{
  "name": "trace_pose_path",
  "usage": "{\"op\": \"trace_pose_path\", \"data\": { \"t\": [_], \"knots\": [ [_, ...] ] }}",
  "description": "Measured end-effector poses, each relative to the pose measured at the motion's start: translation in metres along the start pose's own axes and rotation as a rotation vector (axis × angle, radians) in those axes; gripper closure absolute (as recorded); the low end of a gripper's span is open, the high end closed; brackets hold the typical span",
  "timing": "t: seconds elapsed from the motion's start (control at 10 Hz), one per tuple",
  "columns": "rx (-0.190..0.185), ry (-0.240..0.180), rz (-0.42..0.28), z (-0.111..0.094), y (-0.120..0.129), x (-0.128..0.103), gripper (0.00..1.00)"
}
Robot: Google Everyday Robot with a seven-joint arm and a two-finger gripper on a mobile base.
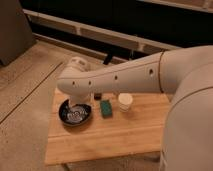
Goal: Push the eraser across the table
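Observation:
The teal-green eraser point(106, 108) lies flat on the light wooden table point(100, 142), between a dark bowl point(75, 113) on its left and a white cup point(125, 102) on its right. My white arm reaches in from the right, above the back of the table. It bends down at the left end, where my gripper point(75, 105) hangs over the bowl, left of the eraser and apart from it. The arm mostly hides the gripper.
A small dark bottle point(98, 95) stands just behind the eraser, half hidden under the arm. My white body point(190, 125) fills the right side. A speckled floor surrounds the table, and a dark wall with a ledge runs behind it.

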Motion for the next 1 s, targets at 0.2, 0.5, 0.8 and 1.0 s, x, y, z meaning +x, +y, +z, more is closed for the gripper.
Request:
{"op": "trace_pose_path", "data": {
  "t": [0.2,0.5,0.8,1.0],
  "knots": [
    [-0.001,-0.007,0.024,0.0,-0.004,-0.009,0.35],
    [0.01,-0.019,0.133,0.004,-0.05,-0.03,0.51],
    [-0.019,-0.064,0.215,0.011,-0.096,-0.055,0.83],
    [-0.042,-0.081,0.237,0.018,-0.111,-0.065,0.97]
  ]
}}
